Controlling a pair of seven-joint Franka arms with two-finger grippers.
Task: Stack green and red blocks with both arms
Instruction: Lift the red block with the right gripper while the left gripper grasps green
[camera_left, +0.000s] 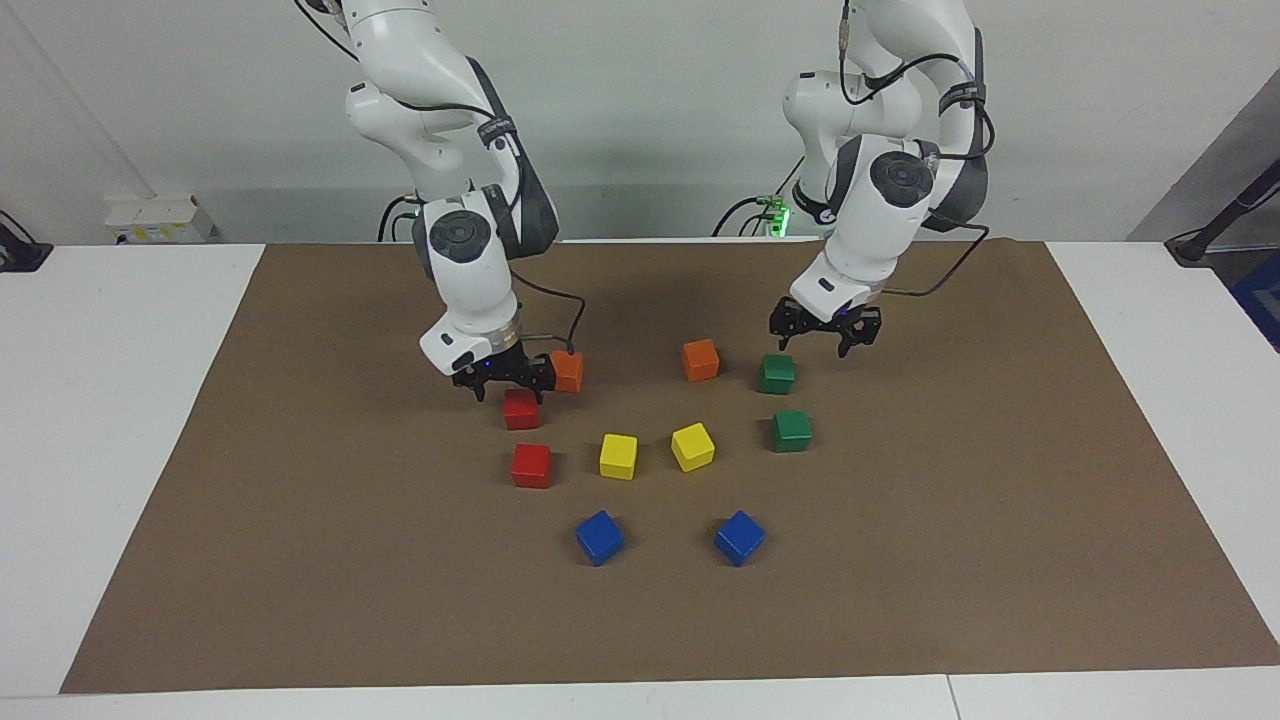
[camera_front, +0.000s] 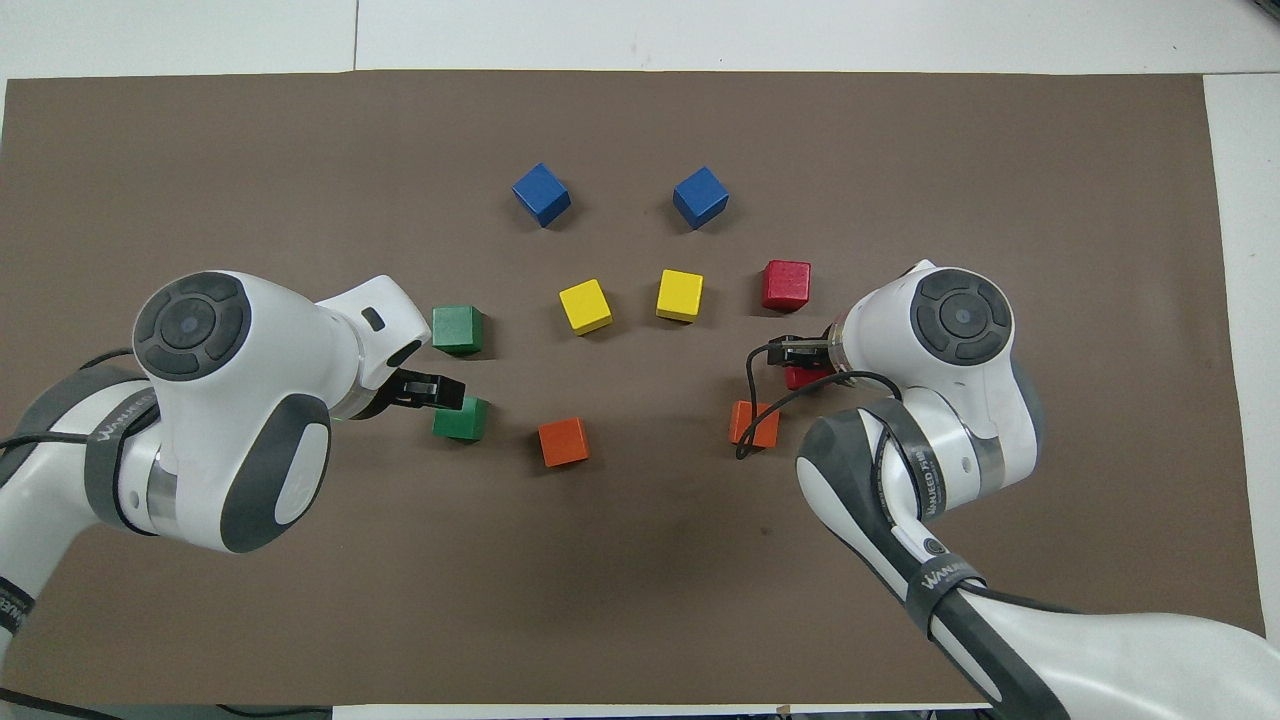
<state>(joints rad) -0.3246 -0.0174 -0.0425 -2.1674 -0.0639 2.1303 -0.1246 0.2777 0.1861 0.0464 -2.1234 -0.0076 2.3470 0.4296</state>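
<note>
Overhead-hidden gap: right fingers (camera_left: 478, 384) above red cube (camera_left: 521, 409)

1. Two green blocks are sitting flat on the mat toward the left arm's end — the nearer green block (camera_left: 776, 373) and the farther green block (camera_left: 791, 430), close but apart.
2. Two red blocks are sitting toward the right arm's end — the nearer red block (camera_left: 521, 409) and the farther red block (camera_left: 531, 466), unstacked.

White table (camera_left: 120, 400) under brown mat (camera_left: 950, 560) with scattered coloured cubes (camera_left: 618, 455)
</note>
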